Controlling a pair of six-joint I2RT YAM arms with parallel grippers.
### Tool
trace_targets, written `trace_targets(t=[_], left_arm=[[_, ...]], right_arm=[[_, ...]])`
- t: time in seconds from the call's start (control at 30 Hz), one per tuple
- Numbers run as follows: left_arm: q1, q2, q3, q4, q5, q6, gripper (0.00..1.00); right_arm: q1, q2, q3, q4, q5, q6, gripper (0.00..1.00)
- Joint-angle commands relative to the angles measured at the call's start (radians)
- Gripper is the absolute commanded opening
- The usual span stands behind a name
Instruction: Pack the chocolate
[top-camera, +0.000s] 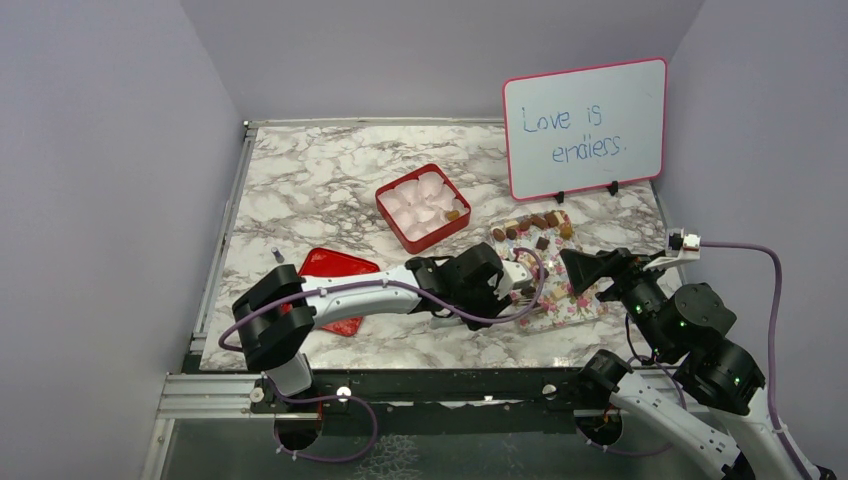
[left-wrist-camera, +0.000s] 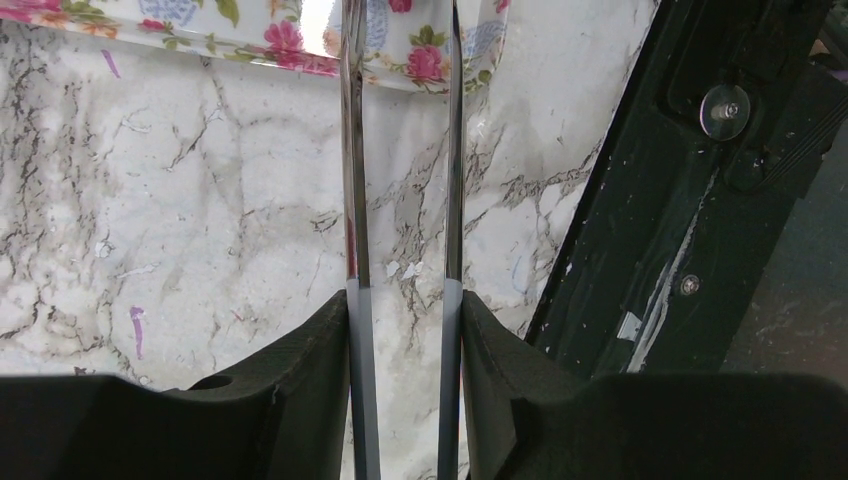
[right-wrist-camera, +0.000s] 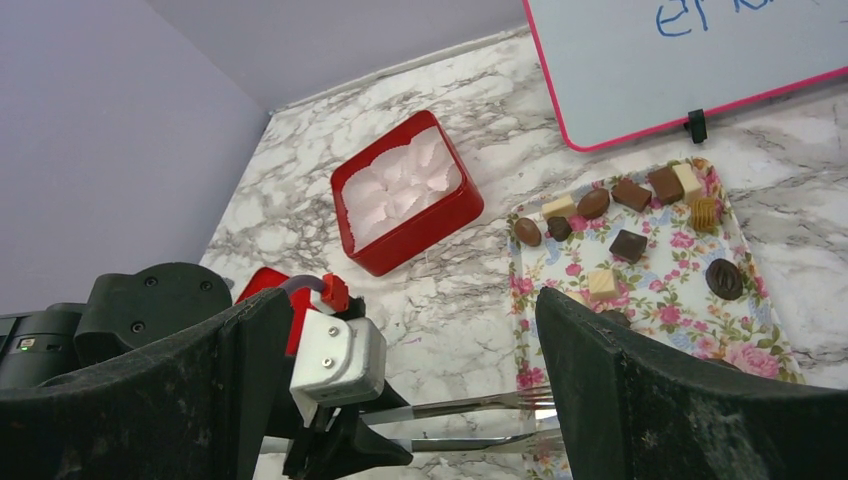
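The chocolate (top-camera: 535, 225) lies as several dark brown, light brown and cream pieces on the far and middle parts of a floral tray (top-camera: 560, 295). They also show in the right wrist view (right-wrist-camera: 630, 245). One brown piece (top-camera: 452, 214) sits in the red box (top-camera: 423, 207) of white paper cups. My left gripper (top-camera: 490, 280) is shut on metal tongs (left-wrist-camera: 350, 150), whose arms stand apart and reach the tray's near edge (left-wrist-camera: 200, 25). Their tips are hidden. My right gripper (right-wrist-camera: 410, 300) is open and empty above the tray's near right (top-camera: 590, 268).
A red lid (top-camera: 335, 270) lies at the left by the left arm. A whiteboard (top-camera: 585, 127) stands behind the tray. The dark table frame (left-wrist-camera: 680, 200) runs close to the tongs on the right.
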Motion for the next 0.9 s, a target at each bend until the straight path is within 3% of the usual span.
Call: trace_targets(t=[0.0, 0.37, 0.87], left_arm=[[-0.005, -0.059, 0.03, 0.047, -0.044, -0.022, 0.32], [0.064, -0.114, 0.087, -0.017, -0.084, -0.073, 0.32], [0.369, -0.273, 0.084, -0.173, -0.112, -0.128, 0.32]], right_arm=[[-0.004, -0.004, -0.003, 0.001, -0.004, 0.013, 0.97], [-0.004, -0.009, -0.004, -0.001, -0.013, 0.016, 0.97], [-0.004, -0.011, -0.016, 0.005, -0.016, 0.016, 0.97]])
